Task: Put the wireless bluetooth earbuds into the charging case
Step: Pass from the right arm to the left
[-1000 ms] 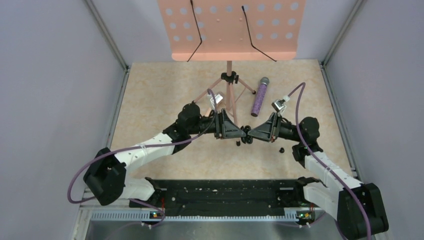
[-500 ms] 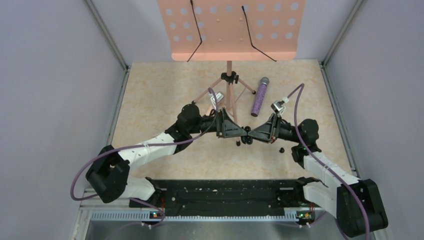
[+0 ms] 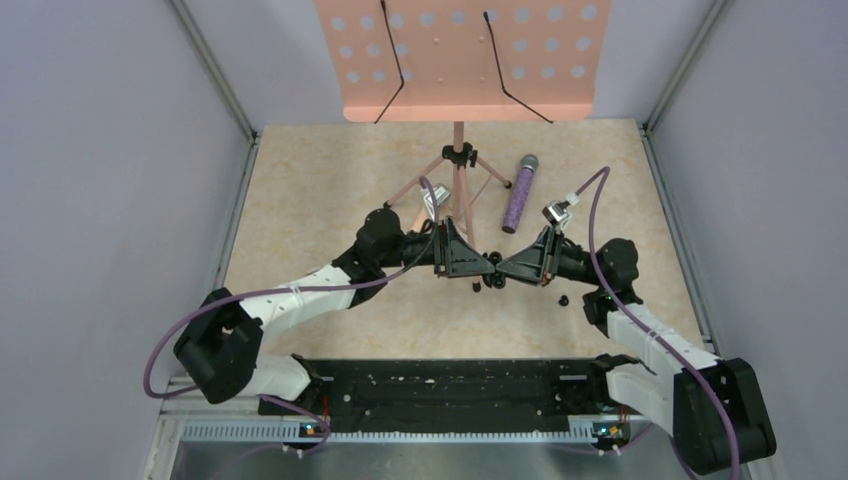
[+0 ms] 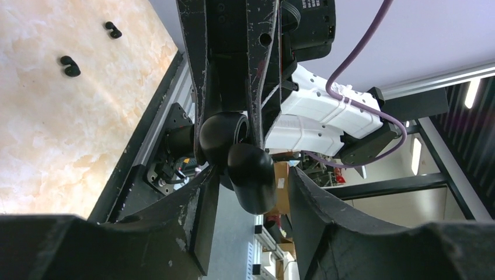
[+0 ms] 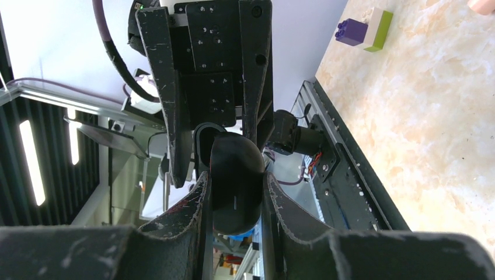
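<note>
Between the fingers of the right gripper [image 5: 234, 178] sits the charging case [image 5: 233, 195], pinched on both sides and held in the air. It seems to be open, with two rounded halves showing. Just past these fingertips the left gripper [image 4: 252, 178] faces it, jaws standing around the far half. Whether they press it or only stand beside it, I cannot tell.

The risk I see is that the case is smooth and rounded, so a pull from the opposite hand may turn it or make it slip out.

Farther, below both hands, the earbuds [image 4: 70, 65] lie on the table [image 4: 52, 128] as small dark hooked pieces, not yet inside. The surface is beige and marbled. Beyond are a purple-and-green block [image 5: 363, 29], a purple microphone [image 3: 519, 192] and a pink music stand [image 3: 460, 60], between pale walls
</note>
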`<action>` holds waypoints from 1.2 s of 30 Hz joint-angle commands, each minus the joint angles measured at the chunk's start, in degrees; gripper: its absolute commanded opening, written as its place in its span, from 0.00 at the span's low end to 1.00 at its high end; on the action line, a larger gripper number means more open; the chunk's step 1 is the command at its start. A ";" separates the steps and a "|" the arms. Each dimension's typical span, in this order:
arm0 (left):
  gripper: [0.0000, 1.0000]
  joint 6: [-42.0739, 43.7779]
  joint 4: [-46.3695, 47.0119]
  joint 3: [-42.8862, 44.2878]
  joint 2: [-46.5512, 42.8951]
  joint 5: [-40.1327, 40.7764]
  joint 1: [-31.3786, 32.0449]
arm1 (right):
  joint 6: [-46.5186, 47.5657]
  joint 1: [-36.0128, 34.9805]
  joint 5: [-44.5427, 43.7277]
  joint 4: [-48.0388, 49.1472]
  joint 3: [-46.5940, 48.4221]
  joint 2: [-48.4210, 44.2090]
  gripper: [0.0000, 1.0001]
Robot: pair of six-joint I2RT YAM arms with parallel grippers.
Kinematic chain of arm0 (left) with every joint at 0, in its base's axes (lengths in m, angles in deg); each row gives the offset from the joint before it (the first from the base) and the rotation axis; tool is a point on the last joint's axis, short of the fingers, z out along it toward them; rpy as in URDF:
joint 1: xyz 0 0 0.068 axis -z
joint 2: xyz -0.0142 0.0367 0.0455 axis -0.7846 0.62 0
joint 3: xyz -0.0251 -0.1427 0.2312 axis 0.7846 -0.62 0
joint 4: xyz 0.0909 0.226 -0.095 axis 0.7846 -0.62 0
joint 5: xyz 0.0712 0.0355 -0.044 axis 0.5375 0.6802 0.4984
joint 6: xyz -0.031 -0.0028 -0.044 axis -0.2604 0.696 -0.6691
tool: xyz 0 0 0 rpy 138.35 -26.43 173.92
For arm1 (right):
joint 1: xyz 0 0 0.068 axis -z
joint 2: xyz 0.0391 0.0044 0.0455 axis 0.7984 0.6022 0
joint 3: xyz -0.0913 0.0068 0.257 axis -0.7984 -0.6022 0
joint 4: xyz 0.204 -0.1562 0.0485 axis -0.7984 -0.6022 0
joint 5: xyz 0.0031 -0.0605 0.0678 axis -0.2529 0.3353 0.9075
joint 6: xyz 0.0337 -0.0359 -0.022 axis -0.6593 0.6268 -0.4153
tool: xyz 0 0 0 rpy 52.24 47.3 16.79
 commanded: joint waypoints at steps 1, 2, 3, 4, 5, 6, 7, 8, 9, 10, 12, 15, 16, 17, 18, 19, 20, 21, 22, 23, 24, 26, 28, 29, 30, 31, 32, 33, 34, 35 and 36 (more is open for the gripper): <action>0.51 -0.54 4.76 -0.12 0.19 -1.65 0.27 | 0.62 0.27 -0.29 2.82 0.34 0.37 0.00; 0.50 -0.47 4.67 -0.21 0.13 -1.64 0.31 | 0.64 0.26 -0.31 2.84 0.30 0.43 0.00; 0.48 -0.46 4.67 -0.29 0.12 -1.66 0.31 | 0.65 0.27 -0.27 2.92 0.33 0.46 0.00; 0.43 -0.46 4.70 -0.41 0.09 -1.72 0.36 | 0.76 0.27 -0.26 2.87 0.41 0.50 0.00; 0.40 -0.40 4.63 -0.42 0.19 -1.73 0.39 | 0.80 0.27 -0.34 2.73 0.41 0.45 0.00; 0.35 -0.32 4.58 -0.34 0.21 -1.61 0.40 | 0.95 0.33 -0.39 2.57 0.49 0.46 0.00; 0.27 -0.37 4.61 -0.20 0.29 -1.58 0.40 | 1.04 0.30 -0.36 2.51 0.52 0.57 0.00; 0.20 -0.37 4.56 -0.01 0.43 -1.63 0.40 | 1.08 0.25 -0.29 2.47 0.52 0.57 0.00; 0.15 -0.37 4.37 0.19 0.60 -1.60 0.40 | 1.13 0.25 -0.29 2.42 0.57 0.66 0.00; 0.12 -0.35 4.25 0.37 0.71 -1.43 0.40 | 1.14 0.25 -0.30 2.27 0.56 0.67 0.00; 0.05 -0.25 3.79 0.74 0.70 -1.26 0.40 | 1.58 0.26 -0.22 1.53 0.67 0.58 0.00; 0.00 0.35 2.00 1.20 0.44 -0.49 0.40 | 4.64 0.25 -0.21 -3.04 1.44 -0.19 0.00; 0.00 0.53 1.33 1.25 0.35 -0.15 0.40 | 5.96 0.30 -0.22 -6.01 2.05 -0.50 0.00; 0.00 0.77 0.71 1.28 0.29 0.22 0.40 | 7.48 0.26 -0.23 -7.65 2.70 -1.00 0.13; 0.00 1.08 -0.45 1.47 0.20 0.90 0.33 | 9.49 0.29 -0.28 -11.91 3.47 -1.52 0.28; 0.00 1.58 -2.29 1.79 0.22 1.52 0.25 | 11.60 0.35 -0.50 -15.96 4.44 -2.10 0.42; 0.00 2.16 -4.40 2.27 0.40 1.82 0.11 | 14.28 0.45 -0.84 -19.99 5.48 -2.89 0.50; 0.00 2.56 -5.91 2.48 0.56 2.27 -0.07 | 17.49 0.60 -1.41 -25.29 6.93 -3.69 0.54; 0.00 2.95 -7.69 2.64 0.65 2.78 -0.23 | 22.15 0.78 -2.50 -32.03 8.98 -4.74 0.56; 0.00 3.34 -8.50 2.55 0.76 2.76 -0.57 | 28.84 0.84 -5.07 -42.10 11.73 -5.88 0.57; 0.00 3.78 -9.62 2.41 0.81 2.82 -0.83 | 35.08 0.87 -8.92 -51.85 14.96 -6.99 0.58; 0.00 5.69 -13.32 2.97 0.94 2.97 -1.31 | 44.69 0.89 -18.32 -67.31 20.57 -8.93 0.60; 0.00 8.55 -18.15 4.30 1.70 3.33 -1.44 | 49.20 0.97 -31.65 -77.82 24.38 -10.41 0.59; 0.00 11.04 -21.86 5.65 2.36 3.48 -1.45 | 49.84 1.03 -37.67 -81.73 25.54 -10.92 0.57; 0.00 13.01 -25.48 7.26 3.33 3.90 -1.45 | 50.07 1.04 -42.39 -84.43 26.00 -11.47 0.52; 0.00 14.61 -28.46 8.50 4.21 3.93 -1.45 | 50.05 1.04 -46.81 -86.54 25.90 -11.95 0.44; 0.00 15.47 -29.69 9.30 5.02 3.60 -1.37 | 49.62 1.13 -50.65 -88.17 25.47 -12.28 0.35; 0.00 15.68 -29.18 9.32 5.47 2.98 -1.29 | 48.83 1.31 -53.73 -89.44 24.81 -12.62 0.29; 0.00 15.56 -28.01 9.00 5.66 2.27 -1.15 | 47.67 1.62 -56.24 -90.36 24.00 -12.79 0.25; 0.00 15.77 -27.21 8.77 5.78 2.00 -0.93 | 46.87 2.17 -57.87 -91.21 23.14 -12.80 0.24; 0.00 16.50 -27.04 8.71 5.73 1.75 -0.66 | 46.34 2.71 -58.66 -91.46 21.98 -12.59 0.24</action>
